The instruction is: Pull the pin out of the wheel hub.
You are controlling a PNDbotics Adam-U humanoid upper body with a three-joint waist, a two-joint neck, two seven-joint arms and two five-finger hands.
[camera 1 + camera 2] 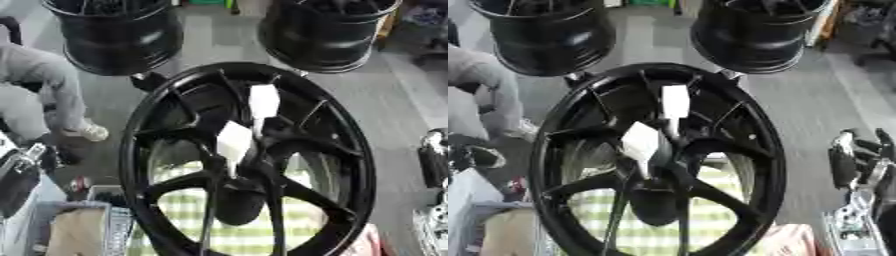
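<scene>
- Left eye view: your wheel hub (249, 165) lay flat and filled the middle of the picture, a black spoked wheel with green-checked cloth (188, 212) showing through the gaps at six o'clock.
- Two white blocks on short stems sat near the hub's centre: one (263, 101) towards twelve o'clock, the other (234, 141) just below and left of it. Which of them, if either, marked the pin, I could not tell.
- Two more black wheels stood behind, at eleven (114, 35) and one o'clock (328, 32).
- Right eye view: your right hand (859, 165) waited at three o'clock, well apart from the hub; whether its fingers were straight or curled, I could not tell.
- Your left hand showed at the left edge of both views.
- My read: the pull had not begun; this was the approach, nothing touching the hub.
- Next call: you needed to bring a hand to the hub's centre, find the pin among the spokes, pinch it and draw it straight out along its own axis while the wheel stayed lying flat.
</scene>
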